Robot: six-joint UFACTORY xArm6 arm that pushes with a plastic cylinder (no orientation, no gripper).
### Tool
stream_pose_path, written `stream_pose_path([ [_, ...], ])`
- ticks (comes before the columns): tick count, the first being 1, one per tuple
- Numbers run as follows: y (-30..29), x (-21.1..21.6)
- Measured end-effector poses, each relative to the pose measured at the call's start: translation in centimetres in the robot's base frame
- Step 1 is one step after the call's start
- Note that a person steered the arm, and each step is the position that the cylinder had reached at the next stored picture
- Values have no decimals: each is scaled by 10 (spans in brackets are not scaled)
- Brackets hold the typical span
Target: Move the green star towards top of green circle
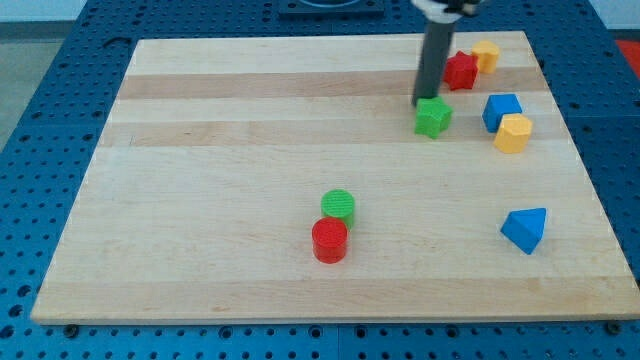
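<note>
The green star (433,117) lies on the wooden board (220,200) at the upper right. My tip (423,100) stands at the star's upper left edge, touching or nearly touching it. The green circle (338,206) lies near the board's middle, below and to the left of the star. A red circle (329,241) sits right against the green circle's lower side.
A red star (461,71) and a yellow block (486,55) lie at the top right, just right of the rod. A blue block (501,110) and a yellow block (513,133) lie right of the green star. A blue triangle (526,229) lies at the lower right.
</note>
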State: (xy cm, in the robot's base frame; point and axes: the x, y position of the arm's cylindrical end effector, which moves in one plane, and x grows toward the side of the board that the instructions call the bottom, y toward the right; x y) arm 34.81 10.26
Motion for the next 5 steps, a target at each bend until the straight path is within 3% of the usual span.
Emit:
stream_pose_path([
  [1,1,-5],
  [3,67,-19],
  [5,13,25],
])
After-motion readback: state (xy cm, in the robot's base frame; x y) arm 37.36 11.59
